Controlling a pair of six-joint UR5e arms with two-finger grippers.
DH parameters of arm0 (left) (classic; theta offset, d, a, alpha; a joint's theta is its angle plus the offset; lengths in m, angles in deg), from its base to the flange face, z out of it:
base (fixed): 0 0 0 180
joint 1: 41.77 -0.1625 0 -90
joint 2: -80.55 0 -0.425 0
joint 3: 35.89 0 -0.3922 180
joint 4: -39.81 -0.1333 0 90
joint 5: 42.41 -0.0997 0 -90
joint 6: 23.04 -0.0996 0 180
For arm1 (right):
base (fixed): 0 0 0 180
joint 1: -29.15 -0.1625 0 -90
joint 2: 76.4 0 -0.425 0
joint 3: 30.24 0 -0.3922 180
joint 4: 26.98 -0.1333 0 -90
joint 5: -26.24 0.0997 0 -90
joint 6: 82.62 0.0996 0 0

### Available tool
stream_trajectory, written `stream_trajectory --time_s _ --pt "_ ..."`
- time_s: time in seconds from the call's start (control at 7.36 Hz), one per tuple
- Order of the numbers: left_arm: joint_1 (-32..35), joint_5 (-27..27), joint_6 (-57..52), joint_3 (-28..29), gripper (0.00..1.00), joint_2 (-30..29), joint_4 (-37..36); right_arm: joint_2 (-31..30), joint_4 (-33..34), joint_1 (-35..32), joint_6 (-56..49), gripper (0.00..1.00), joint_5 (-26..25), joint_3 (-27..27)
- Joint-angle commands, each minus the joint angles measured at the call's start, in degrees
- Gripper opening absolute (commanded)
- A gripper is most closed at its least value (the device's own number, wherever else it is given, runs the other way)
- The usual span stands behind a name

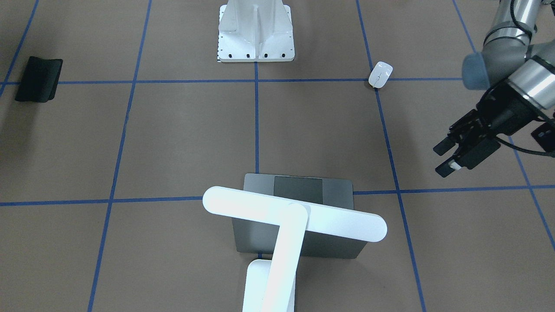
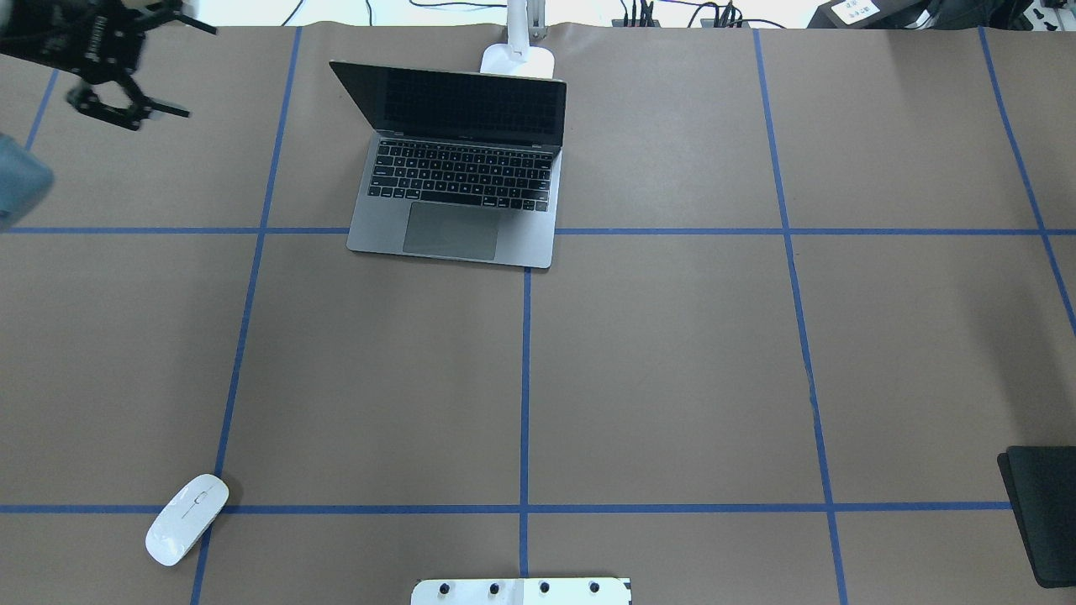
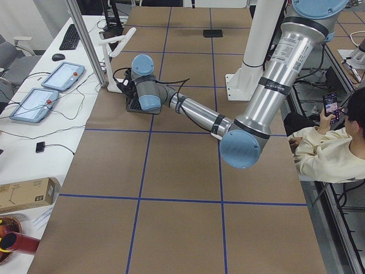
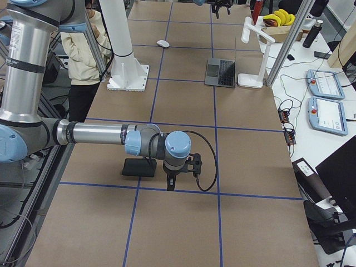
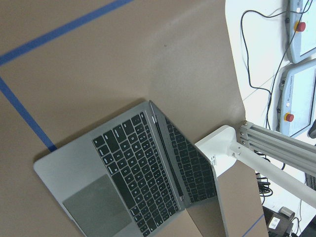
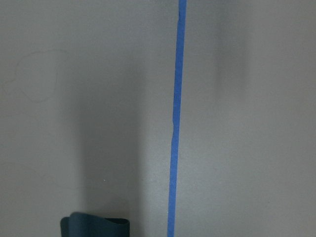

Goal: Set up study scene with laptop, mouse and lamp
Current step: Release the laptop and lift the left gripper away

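Observation:
The laptop [image 2: 458, 172] is open on the far middle of the table, its screen facing the robot; it also shows in the left wrist view [image 5: 133, 173]. The lamp [image 1: 295, 213] stands just behind the laptop, its bar head over the lid, its base [image 2: 517, 60] at the table's far edge. The mouse [image 2: 187, 518] lies near the robot on its left side. My left gripper [image 2: 168, 71] is open and empty, raised to the left of the laptop; it also shows in the front-facing view [image 1: 440, 160]. My right gripper [image 4: 172, 179] hangs low beside a black mat; it is open.
A black mat [image 2: 1042, 512] lies at the near right, also in the right wrist view [image 6: 96, 226]. The white bolted pedestal [image 1: 256, 32] stands at the robot's base. Blue tape lines grid the brown table. A person sits beside the table [image 3: 325, 148].

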Motion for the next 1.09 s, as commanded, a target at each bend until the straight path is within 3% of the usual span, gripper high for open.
stream_trajectory --time_s 0.0,0.41,0.54,0.95 --pt "3.3 3.2 -15.6 -1.9 0.98 6.5 0.0 1.8 -0.2 0.7 1.2 1.0 4.8 -4.8" --pt "7.1 7.5 -40.6 -3.3 0.98 18.2 0.0 1.9 -0.1 6.3 1.8 1.0 9.4 -6.2" --pt "8.5 9.2 -44.9 -3.4 0.98 20.2 0.0 1.8 -0.1 6.8 1.3 1.0 10.1 -8.9" --pt "10.4 9.6 -46.4 -4.8 0.98 22.0 0.6 -2.8 -0.1 11.3 1.1 1.0 16.1 -9.6"
